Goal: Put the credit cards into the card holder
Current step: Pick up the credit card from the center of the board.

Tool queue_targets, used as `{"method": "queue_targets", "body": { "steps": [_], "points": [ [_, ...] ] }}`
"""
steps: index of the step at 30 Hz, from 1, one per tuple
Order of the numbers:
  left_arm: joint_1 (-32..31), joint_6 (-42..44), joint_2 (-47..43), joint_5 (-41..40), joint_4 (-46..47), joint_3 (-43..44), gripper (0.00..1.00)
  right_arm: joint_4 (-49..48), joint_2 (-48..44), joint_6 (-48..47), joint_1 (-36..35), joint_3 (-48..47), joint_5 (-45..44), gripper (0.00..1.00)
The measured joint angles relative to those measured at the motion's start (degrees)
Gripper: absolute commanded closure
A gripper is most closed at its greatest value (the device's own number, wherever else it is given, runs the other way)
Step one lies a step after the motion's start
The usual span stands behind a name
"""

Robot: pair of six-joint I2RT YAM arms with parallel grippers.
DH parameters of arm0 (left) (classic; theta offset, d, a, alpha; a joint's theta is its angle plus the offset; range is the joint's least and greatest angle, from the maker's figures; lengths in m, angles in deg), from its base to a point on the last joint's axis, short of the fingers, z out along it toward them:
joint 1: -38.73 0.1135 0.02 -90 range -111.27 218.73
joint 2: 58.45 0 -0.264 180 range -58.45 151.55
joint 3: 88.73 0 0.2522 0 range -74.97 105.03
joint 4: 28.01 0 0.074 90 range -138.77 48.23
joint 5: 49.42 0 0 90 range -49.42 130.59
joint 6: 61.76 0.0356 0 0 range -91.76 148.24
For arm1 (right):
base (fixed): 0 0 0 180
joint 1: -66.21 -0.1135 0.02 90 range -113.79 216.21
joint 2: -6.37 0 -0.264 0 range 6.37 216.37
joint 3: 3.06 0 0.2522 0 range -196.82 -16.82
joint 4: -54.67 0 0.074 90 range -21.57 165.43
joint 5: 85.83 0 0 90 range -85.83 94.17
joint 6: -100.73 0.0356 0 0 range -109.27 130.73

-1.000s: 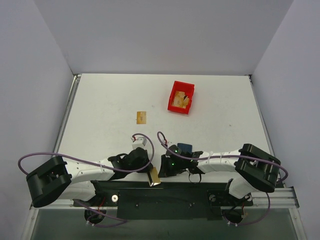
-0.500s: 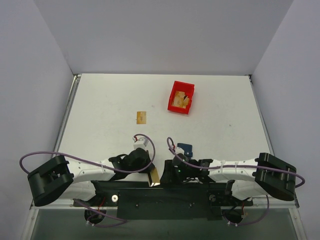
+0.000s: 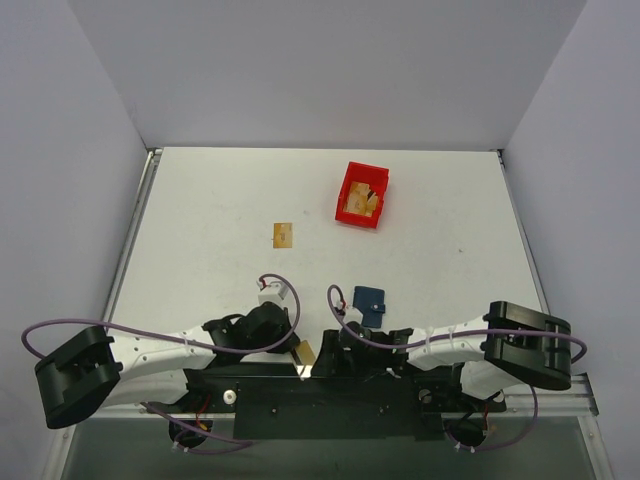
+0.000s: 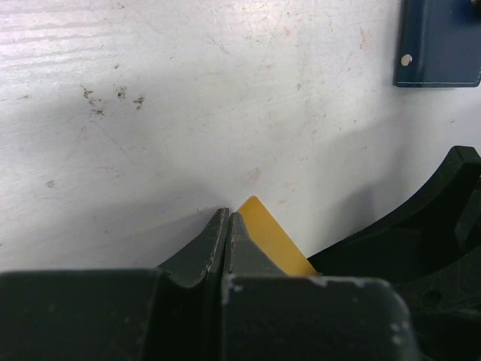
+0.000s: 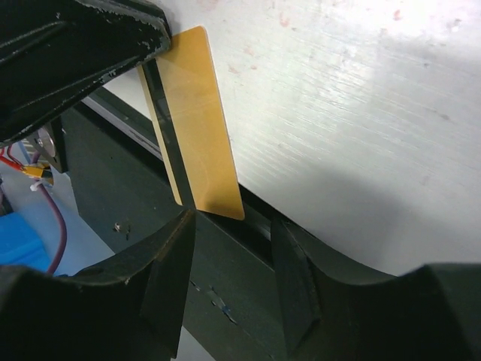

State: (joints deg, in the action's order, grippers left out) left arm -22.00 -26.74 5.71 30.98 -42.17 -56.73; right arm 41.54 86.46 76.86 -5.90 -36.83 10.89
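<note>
right wrist: right tool [image 5: 231, 226] just sprang apart, beside credit card; left tool [image 4: 228, 219] clamped on credit card [image 5: 197, 113]. holder lies folded on surface [image 3: 450, 230], insertion not started.

The left arm [image 3: 150, 350] and right arm [image 3: 450, 345] lie folded low, elbows outward, wrists turned inward toward each other. The left jaws are pressed tight on a credit card [image 5: 197, 128]; the right jaws stand parted just beside it.
</note>
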Motion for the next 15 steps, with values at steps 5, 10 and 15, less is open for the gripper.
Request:
{"method": "queue_targets", "body": {
  "steps": [5,10,15],
  "points": [
    [0.0,0.1,-1.0,0.0,-0.9,-0.4,1.00,-4.4,2.6,1.1,-0.3,0.0,0.1,0.62],
    [0.0,0.0,-0.5,0.0,-0.2,-0.4,1.00,-6.1,3.9,1.1,-0.3,0.0,0.0,0.80],
    [0.0,0.0,0.0,0.0,0.6,-0.4,1.00,-6.7,4.2,0.5,-0.3,0.0,-0.6,0.96]
  ]
}}
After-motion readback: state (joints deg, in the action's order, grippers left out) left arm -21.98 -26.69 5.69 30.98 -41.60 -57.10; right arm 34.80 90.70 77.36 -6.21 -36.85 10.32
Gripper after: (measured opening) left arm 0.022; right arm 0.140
